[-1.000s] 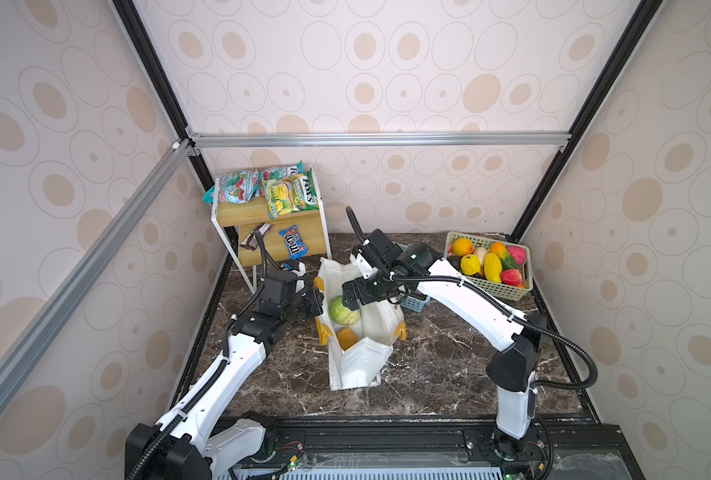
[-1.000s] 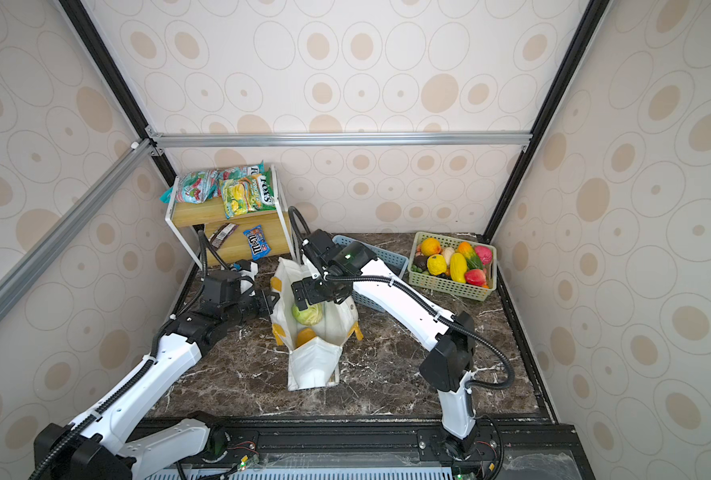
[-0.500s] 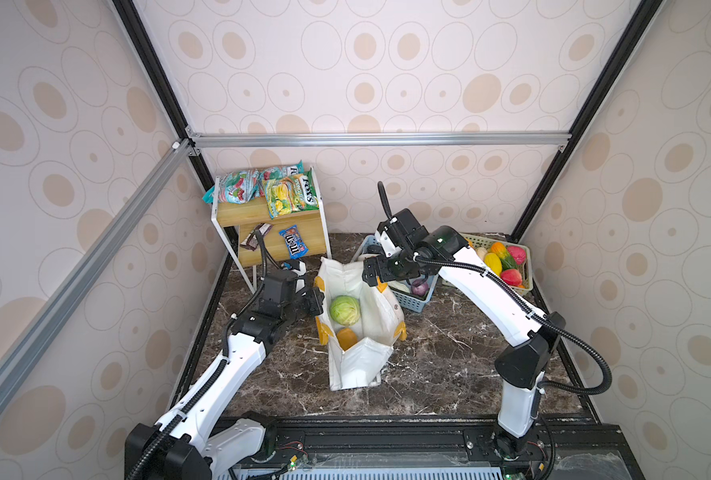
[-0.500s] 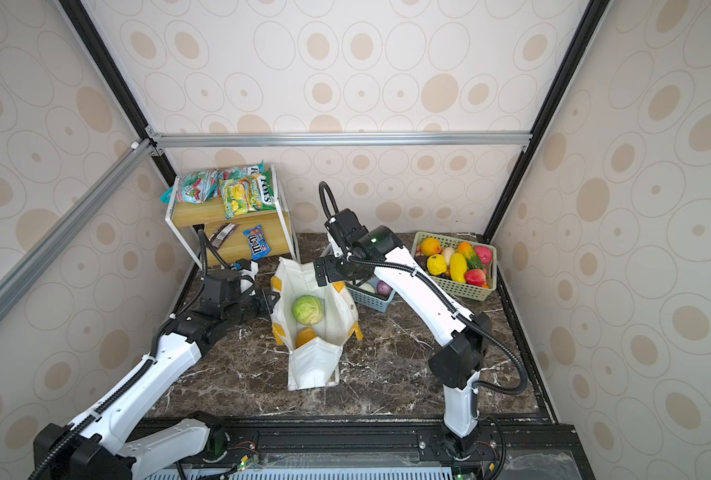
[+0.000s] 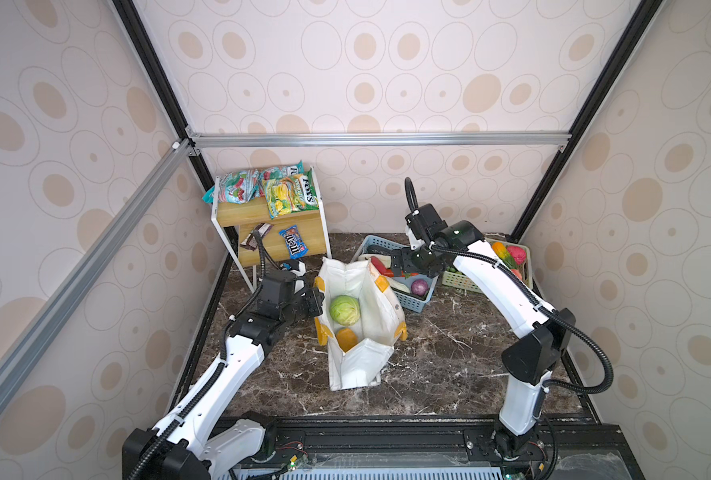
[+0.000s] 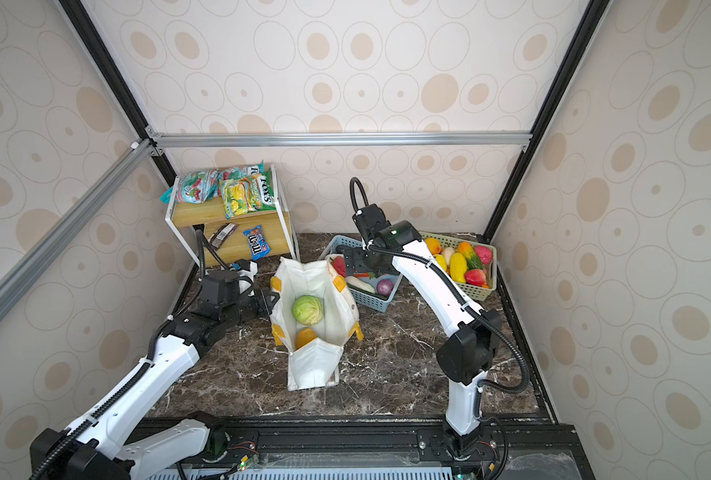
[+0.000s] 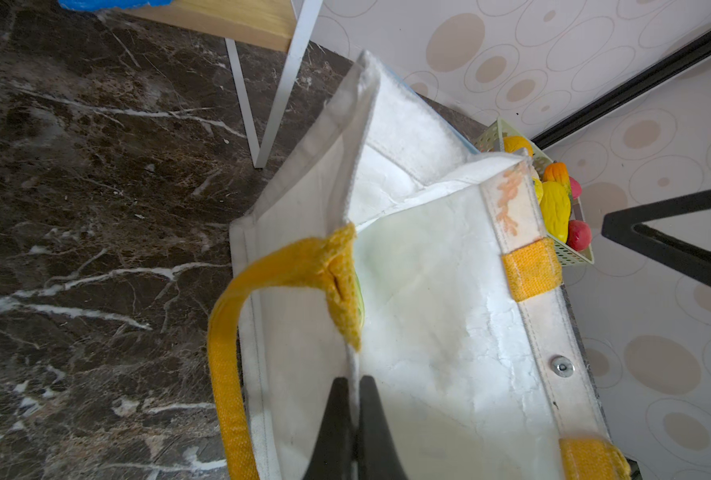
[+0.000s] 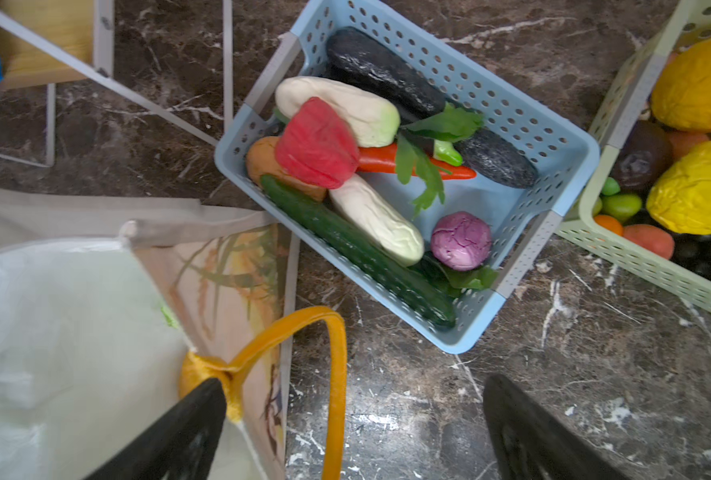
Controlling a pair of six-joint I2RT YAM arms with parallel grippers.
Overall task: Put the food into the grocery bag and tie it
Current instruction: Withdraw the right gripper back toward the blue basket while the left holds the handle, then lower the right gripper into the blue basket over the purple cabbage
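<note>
The grocery bag (image 5: 358, 372) (image 6: 314, 368) stands where it stood a second ago, mouth open, on the dark marble table (image 5: 449, 365). The left arm has not shifted either. The right arm is what changed. A second ago its gripper hung over the bag's mouth, just above the green cabbage, and half a second ago it was crossing the far rim. Now the right gripper (image 5: 401, 264) (image 6: 355, 264) is over the blue basket (image 5: 414, 303) (image 6: 370, 301), just beside the bag's far right corner. The green cabbage (image 5: 345, 309) (image 6: 307, 310) lies inside the bag as before, with an orange round fruit (image 5: 346, 338) (image 6: 306, 337) beside it, nearer the front.

The right gripper (image 8: 353, 382) has its jaws spread wide with nothing between them. In the right wrist view the bag (image 8: 54, 332) sits off to one side, and one finger overlaps its rim by a yellow handle (image 8: 333, 374). The blue basket (image 8: 470, 320) lies ahead of the fingers. It holds a cucumber (image 8: 358, 249), a red pepper (image 8: 316, 145) and a purple cabbage (image 8: 461, 241) among other vegetables. A green basket (image 5: 461, 282) (image 8: 636, 253) of fruit stands just beside it.

The left gripper (image 5: 316, 301) (image 6: 270, 301) is pinched shut on the bag's left rim, between its two yellow tabs. The left wrist view shows the fabric edge of the bag (image 7: 428, 332) caught between the closed fingers of the left gripper (image 7: 353, 388). The M&M's packet (image 5: 293, 245) (image 6: 256, 245) lies on the lower wooden shelf (image 5: 312, 237), well apart from both grippers.
</note>
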